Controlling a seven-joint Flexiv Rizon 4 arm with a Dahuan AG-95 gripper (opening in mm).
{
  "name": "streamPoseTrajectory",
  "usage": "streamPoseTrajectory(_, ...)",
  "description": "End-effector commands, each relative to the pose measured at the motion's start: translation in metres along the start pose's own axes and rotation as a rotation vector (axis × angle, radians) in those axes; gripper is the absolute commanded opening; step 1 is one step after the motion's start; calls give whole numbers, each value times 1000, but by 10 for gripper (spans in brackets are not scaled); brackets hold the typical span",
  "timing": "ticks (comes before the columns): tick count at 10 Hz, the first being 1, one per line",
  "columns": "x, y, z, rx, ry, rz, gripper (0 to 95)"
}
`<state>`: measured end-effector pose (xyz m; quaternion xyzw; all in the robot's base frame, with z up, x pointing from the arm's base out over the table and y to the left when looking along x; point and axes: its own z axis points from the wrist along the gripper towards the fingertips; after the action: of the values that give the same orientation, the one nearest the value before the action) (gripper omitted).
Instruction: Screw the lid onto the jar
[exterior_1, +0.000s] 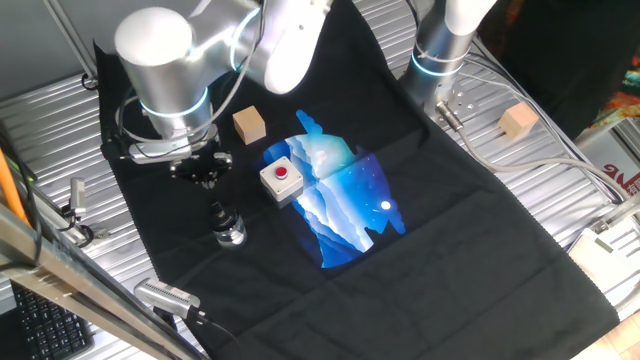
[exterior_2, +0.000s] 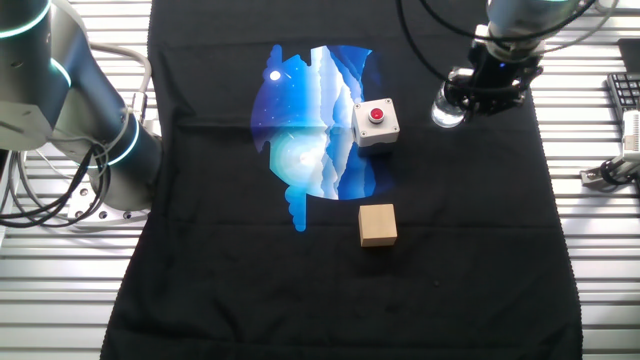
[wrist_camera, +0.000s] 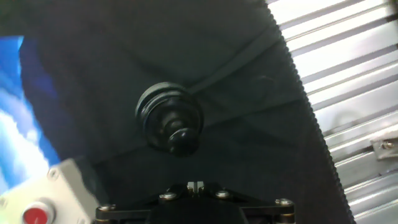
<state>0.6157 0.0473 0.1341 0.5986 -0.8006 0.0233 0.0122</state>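
From one fixed view, the jar (exterior_1: 229, 232) stands upright on the black cloth (exterior_1: 420, 250), left of the white button box (exterior_1: 281, 180), with the dark lid (exterior_1: 220, 212) on its top. The gripper (exterior_1: 203, 172) hangs above and just behind the jar, apart from it; its fingers are too dark to show their spread. A wooden cube (exterior_1: 249, 126) lies beyond the box, and a second cube (exterior_1: 518, 121) sits off the cloth on the metal table (exterior_1: 560, 190). From the other fixed view, the jar (exterior_2: 449, 108) is right of the box (exterior_2: 375, 122), partly hidden by the gripper (exterior_2: 490, 88) above it; the cube (exterior_2: 377, 224) sits nearer the camera. Again I cannot tell how far the fingers stand apart. In the hand view, the lid (wrist_camera: 169, 118) shows from above as a round black cap on the cloth (wrist_camera: 112, 68), with the box (wrist_camera: 53, 196) at lower left; the gripper's closed fingertips show at the bottom edge.
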Motion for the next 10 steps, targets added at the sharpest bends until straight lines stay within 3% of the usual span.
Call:
streamPoseTrajectory(1,7,0,-11,-43,-2,238,0)
streamPoseTrajectory(3,14,-1,-35,-83,3,641,0)
streamPoseTrajectory(4,15,-1,-41,-112,-22,768,0)
streamPoseTrajectory(5,15,-1,-43,-115,-32,871,0)
streamPoseTrajectory(6,14,0,-44,-109,-37,960,0)
streamPoseTrajectory(7,12,1,-45,-80,-59,1055,0)
streamPoseTrajectory(8,11,2,-46,-59,-83,1104,0)
streamPoseTrajectory(10,4,-1,-51,-40,-102,1187,0)
